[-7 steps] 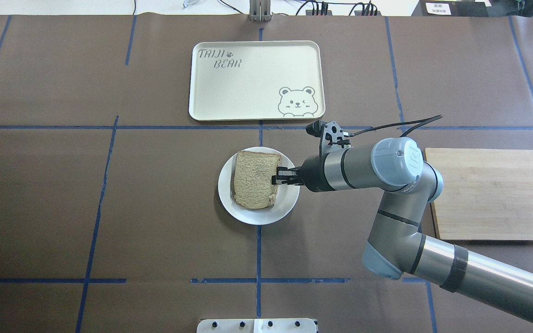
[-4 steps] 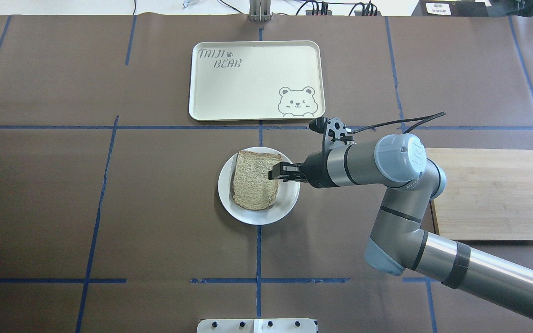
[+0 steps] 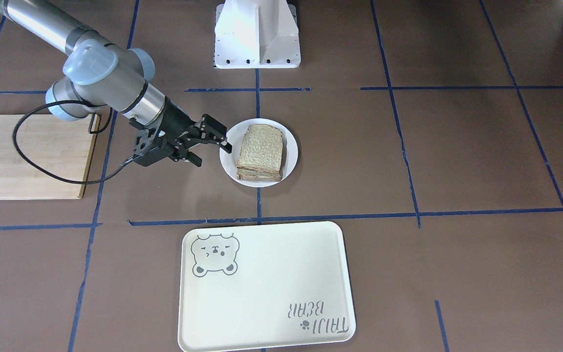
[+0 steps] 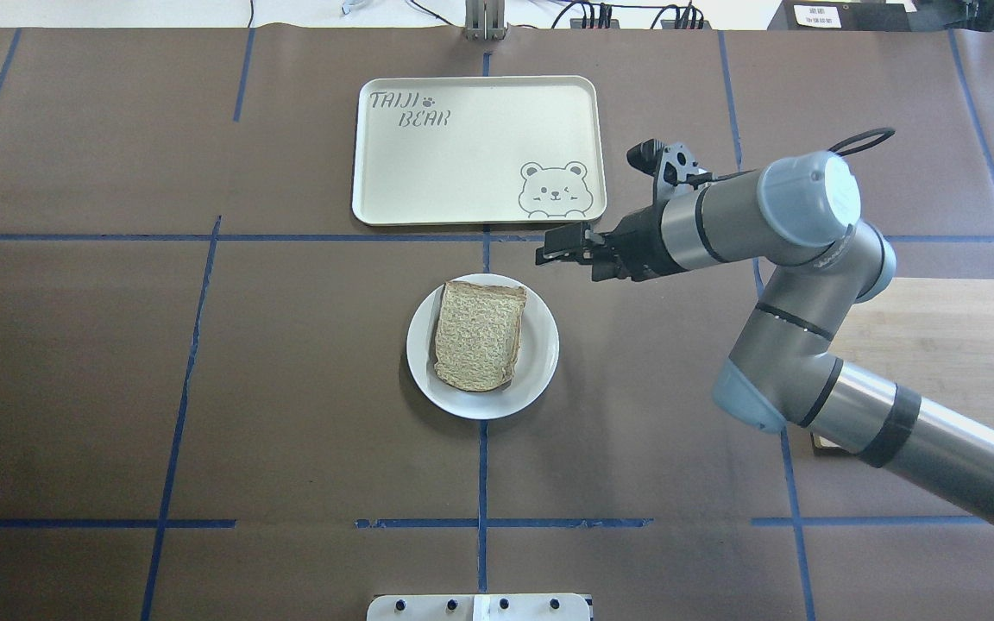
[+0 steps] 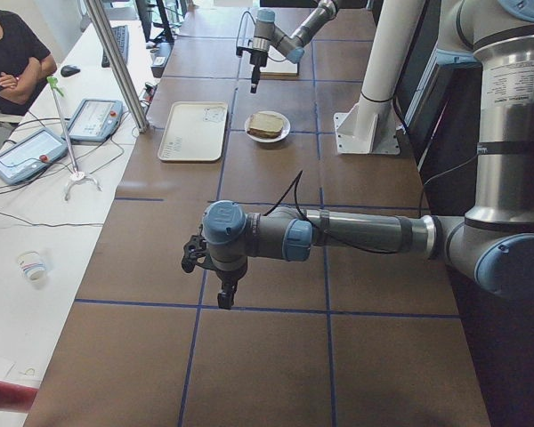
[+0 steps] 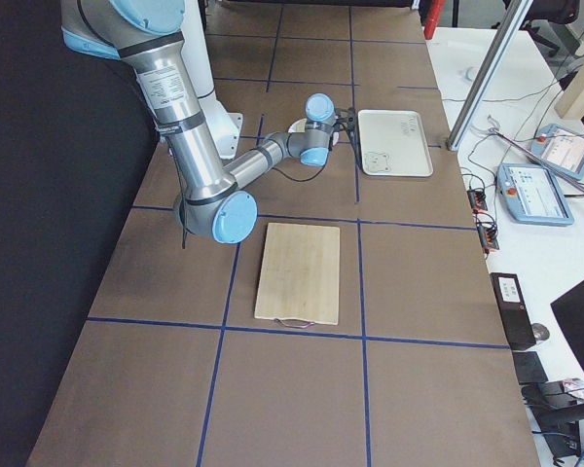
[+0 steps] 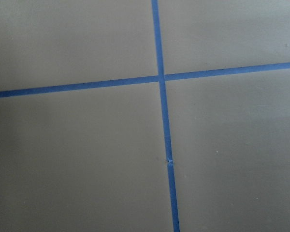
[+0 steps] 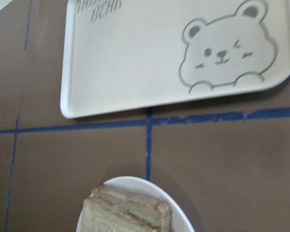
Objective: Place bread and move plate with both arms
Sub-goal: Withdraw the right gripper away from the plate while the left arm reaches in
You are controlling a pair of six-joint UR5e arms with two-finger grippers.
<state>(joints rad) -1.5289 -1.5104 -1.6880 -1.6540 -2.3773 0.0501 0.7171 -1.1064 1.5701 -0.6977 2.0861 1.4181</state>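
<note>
Two fingers of right gripper [image 3: 214, 155] spread, empty, hovering just beside plate [image 4: 540, 373] rim, on robot's right side. On plate, bread [image 4: 478, 336] flat, long axis toward tray [image 4: 428, 172]. Well apart down table, left gripper [image 5: 224, 298]: spread or pressed, cannot tell. Right one nearer.

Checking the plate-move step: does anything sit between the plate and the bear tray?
Nothing visible. Between the plate and the tray there is only table surface with a blue tape line. The right gripper hangs to the plate's side, fingers open, off that path.
</note>
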